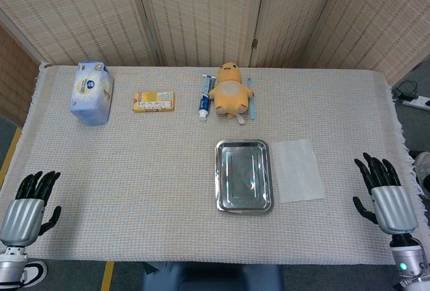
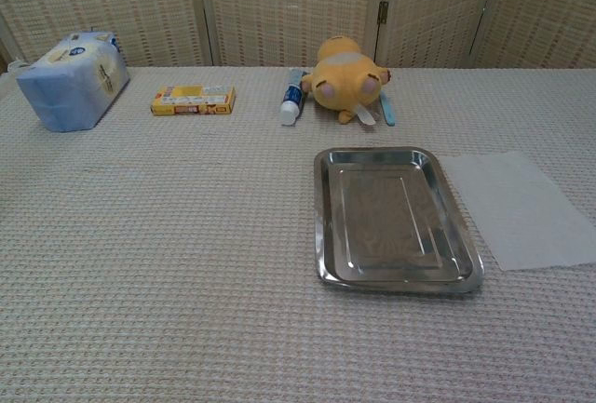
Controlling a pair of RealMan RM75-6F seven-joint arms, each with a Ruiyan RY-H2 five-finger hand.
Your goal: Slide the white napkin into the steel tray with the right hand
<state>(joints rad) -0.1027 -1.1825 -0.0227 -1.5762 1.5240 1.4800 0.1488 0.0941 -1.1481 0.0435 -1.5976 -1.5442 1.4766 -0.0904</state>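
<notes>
A white napkin [image 1: 298,169] [image 2: 525,206] lies flat on the table just right of the steel tray [image 1: 244,199] [image 2: 391,277], nearly touching its right rim. The tray holds nothing. My right hand [image 1: 385,195] hovers open near the table's front right corner, well to the right of the napkin and apart from it. My left hand [image 1: 29,207] hovers open at the front left corner, far from both. Neither hand shows in the chest view.
Along the back stand a blue tissue pack [image 1: 92,92], a yellow box [image 1: 154,101], a toothpaste tube [image 1: 204,99], a yellow plush toy [image 1: 231,89] and a toothbrush [image 1: 252,101]. A woven cloth [image 1: 134,183] covers the table.
</notes>
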